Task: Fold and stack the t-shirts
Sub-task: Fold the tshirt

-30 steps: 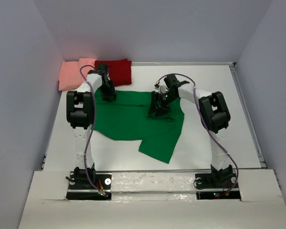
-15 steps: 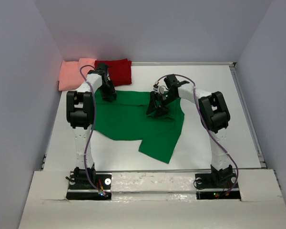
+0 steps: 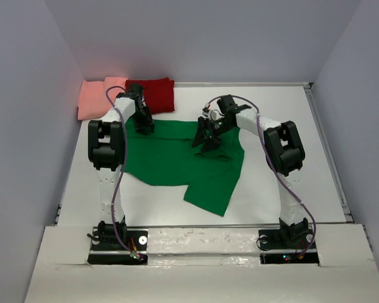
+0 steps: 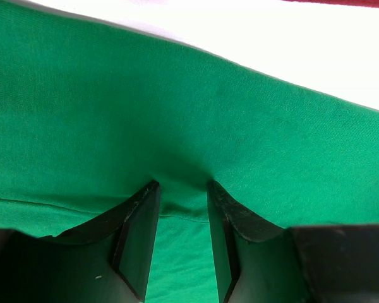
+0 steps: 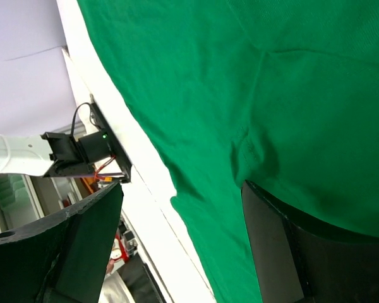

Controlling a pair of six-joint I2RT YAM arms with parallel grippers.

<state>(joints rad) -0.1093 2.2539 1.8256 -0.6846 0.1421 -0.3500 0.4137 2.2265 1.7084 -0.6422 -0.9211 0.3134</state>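
On the counter (image 3: 284, 126): I see the green t-shirt (image 3: 170, 161) spread mostly flat, a soft knit.
Far left corner: salmon-pink t-shirt (image 3: 95, 98) and dark red t-shirt (image 3: 156, 93), folded blocks, touching side by side.
Left wrist only: left jaws part open on the green cloth near a seam.
Right wrist only: right jaws spread wide over smooth green cloth.

- green shirt (image 3: 177, 158) lying spread out mid-table, slightly rumpled, one flap trailing toward the near edge
- pink shirt (image 3: 96, 98) sitting folded in the far-left corner
- red shirt (image 3: 156, 93), dark, lying folded just right of it, touching
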